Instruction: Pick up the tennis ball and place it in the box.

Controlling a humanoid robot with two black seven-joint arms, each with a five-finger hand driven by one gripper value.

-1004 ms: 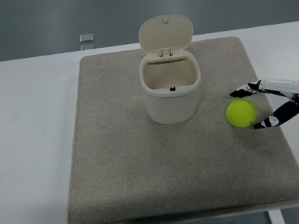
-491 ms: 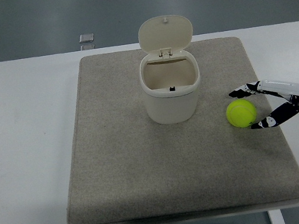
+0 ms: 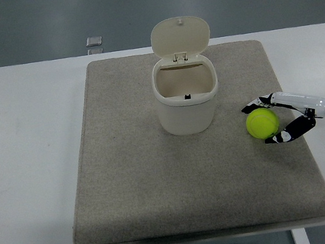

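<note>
Grey felt mat [image 3: 160, 184] covers most of the white table [image 3: 25, 150], and nothing's on its near half, so all the action is further back toward the mat's right edge. That's where the tennis ball [image 3: 262, 123] sits, yellow-green, resting on the mat and well short of the box. The right hand [image 3: 272, 120] comes in from the table's right edge with its fingers [image 3: 253, 106] spread around the ball, one on the far side and one on the near side, bracketing it rather than squeezing it. Honestly can't tell from this angle whether the tips are touching the fuzz or just beside it, they're small and dark. No left hand anywhere in the shot. My worry: a ball on felt rolls if one finger lands first, so an uneven close could nudge it left toward the box or pop it out sideways. A pinch with only the fingertips also looks slippy for the lift. Further back, mid-mat, is the cream box [image 3: 186, 96] with its lid [image 3: 180, 37] flipped up at the far side; carrying the ball in low could clip the rim. Beyond the mat's far edge there's a small grey object [image 3: 94, 42] past the table.
</note>
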